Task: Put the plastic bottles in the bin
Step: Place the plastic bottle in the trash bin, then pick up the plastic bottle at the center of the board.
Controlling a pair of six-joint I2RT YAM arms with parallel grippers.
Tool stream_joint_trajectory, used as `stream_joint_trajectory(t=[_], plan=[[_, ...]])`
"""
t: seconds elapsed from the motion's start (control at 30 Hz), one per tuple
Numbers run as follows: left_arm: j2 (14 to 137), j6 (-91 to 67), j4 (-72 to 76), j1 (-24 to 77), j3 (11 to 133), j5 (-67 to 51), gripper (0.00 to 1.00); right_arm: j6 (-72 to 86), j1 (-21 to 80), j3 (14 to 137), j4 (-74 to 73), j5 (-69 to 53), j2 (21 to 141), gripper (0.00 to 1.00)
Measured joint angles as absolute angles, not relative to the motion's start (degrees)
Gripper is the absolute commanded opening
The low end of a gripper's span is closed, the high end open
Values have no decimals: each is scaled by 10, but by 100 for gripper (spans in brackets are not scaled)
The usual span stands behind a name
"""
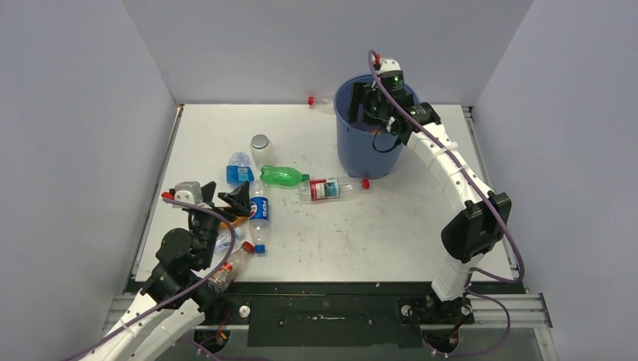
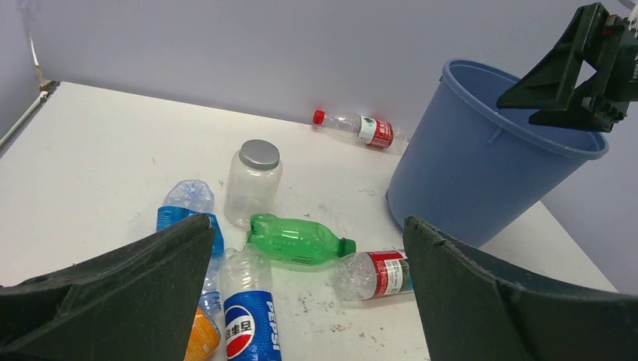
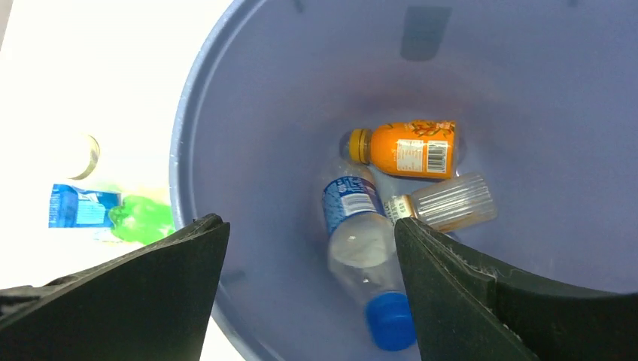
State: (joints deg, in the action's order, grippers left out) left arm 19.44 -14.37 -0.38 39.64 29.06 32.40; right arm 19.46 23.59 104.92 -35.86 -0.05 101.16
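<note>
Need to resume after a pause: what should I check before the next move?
1. Right gripper open, empty over bin: ok.
2. Left gripper open, empty: ok.
3. Bin upright: ok.
4. Table free of bottles: not ok; Pepsi bottle, green bottle and others lie there.
5. Far red-capped bottle reachable: cannot tell.

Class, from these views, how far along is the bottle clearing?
Done: three bottles lie in the bin, an orange bottle among them. In hand: nothing; the right pincer hangs open over the bin, the left pincer open above the table. Left: the green bottle, Pepsi bottle, red-labelled bottle and several more.
</note>
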Motion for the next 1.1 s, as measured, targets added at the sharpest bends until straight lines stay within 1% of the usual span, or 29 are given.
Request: stream_joint_trajectory(t=[0.13,0.2,0.27,0.47,0.6,0.7,0.83,0.93,1.0,1.03,1.1], plan=[[196,-143,-4,396,291,322,96,205,236,1059,-364,2,1000,86],[197,-143,-4,396,291,321,96,212,236,1049,-360,2,975,87],[199,-143,-4,396,291,320,96,218,236,1012,-344,-3,923,88],[213,-143,-5,396,291,314,96,234,248,825,-253,-37,675,90],[239,-143,-15,397,292,302,96,258,257,651,-174,-80,510,90],[267,-142,-24,400,296,286,96,285,259,526,-125,-103,427,90],[328,-127,-37,401,313,234,96,325,260,371,-91,-109,366,90],[405,-99,-53,403,345,166,96,353,260,277,-77,-108,338,90],[475,-79,-94,406,405,108,96,364,260,241,-71,-104,321,90],[509,-74,-100,407,421,95,96,368,260,230,-67,-101,312,90],[596,-54,-153,411,498,60,96,370,260,221,-57,-94,298,90]])
